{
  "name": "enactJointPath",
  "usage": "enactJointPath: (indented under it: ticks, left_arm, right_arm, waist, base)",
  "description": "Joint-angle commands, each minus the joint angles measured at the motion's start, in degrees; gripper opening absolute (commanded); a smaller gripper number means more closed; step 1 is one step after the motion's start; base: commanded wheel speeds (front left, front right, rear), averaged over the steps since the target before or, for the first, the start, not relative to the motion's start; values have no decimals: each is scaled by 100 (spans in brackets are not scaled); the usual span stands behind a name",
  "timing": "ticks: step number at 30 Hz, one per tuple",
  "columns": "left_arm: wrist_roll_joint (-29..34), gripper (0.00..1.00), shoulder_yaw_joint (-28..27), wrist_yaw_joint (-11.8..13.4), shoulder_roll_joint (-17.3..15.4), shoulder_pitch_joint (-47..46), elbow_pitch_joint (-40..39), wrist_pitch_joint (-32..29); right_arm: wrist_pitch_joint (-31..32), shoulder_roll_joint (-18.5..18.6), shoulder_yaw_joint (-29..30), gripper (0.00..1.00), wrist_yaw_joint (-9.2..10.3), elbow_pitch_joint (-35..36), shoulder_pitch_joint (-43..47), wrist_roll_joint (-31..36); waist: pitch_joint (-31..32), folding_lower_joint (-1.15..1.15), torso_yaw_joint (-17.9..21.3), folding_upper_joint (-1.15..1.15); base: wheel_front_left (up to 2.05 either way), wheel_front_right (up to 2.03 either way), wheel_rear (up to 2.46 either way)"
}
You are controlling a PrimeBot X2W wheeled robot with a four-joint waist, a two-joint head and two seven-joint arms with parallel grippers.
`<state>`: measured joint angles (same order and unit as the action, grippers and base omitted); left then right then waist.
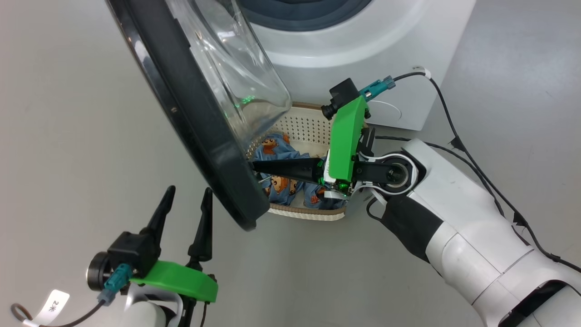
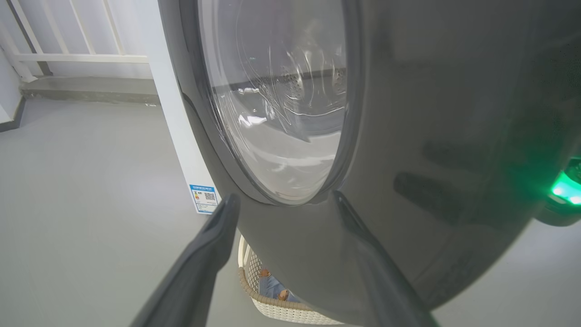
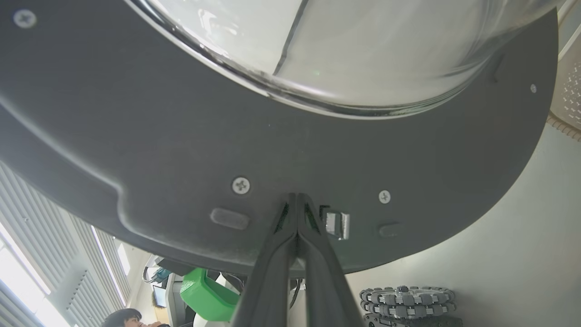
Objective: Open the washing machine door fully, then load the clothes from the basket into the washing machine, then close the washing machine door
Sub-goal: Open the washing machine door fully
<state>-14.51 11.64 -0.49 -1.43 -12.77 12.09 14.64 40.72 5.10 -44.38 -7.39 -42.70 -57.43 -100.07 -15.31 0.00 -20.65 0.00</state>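
The washing machine door (image 1: 195, 118) stands partly swung out from the white washing machine (image 1: 363, 45), its black rim edge-on and its glass bowl facing the drum. My right gripper (image 1: 254, 167) is shut on nothing. Its tips press the door's inner rim (image 3: 181, 136) right beside the metal latch (image 3: 338, 225). Under it sits the basket (image 1: 308, 127) with the blue bear-print clothes (image 1: 281, 150) inside. My left gripper (image 1: 189, 193) is open, on the door's outer side, close to its lower rim. In the left wrist view its fingers (image 2: 227, 204) frame the door (image 2: 431, 136) above the basket (image 2: 272, 309).
Grey floor surrounds the machine. The machine's side panel carries a blue label (image 2: 204, 197). A white railing (image 2: 77, 56) stands behind. A person (image 3: 122, 318) and a wheeled base (image 3: 404, 299) show under the door. Cables trail from my right arm (image 1: 454, 136).
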Motion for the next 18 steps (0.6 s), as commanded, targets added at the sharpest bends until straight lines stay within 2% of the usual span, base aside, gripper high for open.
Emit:
enactJointPath:
  ticks: [1,14,15,18]
  left_arm:
    - [33,100,-215,32,-144,-1,-143,36]
    - [141,100,-397,35,-144,107,-121,36]
    - [196,100,-468,36,-144,153,-121,36]
    - [255,100,-590,40,-144,216,-140,36]
  right_arm:
    - [-50,-223,-84,0,-10,187,34,-98]
    - [-615,31,-270,0,-10,355,158,-85]
    - [-1069,226,-360,0,-10,540,263,233]
    - [-1786,500,-621,0,-10,672,334,973]
  waist:
    - [1,0,7,0]
    - [245,0,186,0]
    - [373,0,292,0]
    - [497,0,434,0]
  base:
    - [0,0,0]
    - [0,0,0]
    - [0,0,0]
    - [0,0,0]
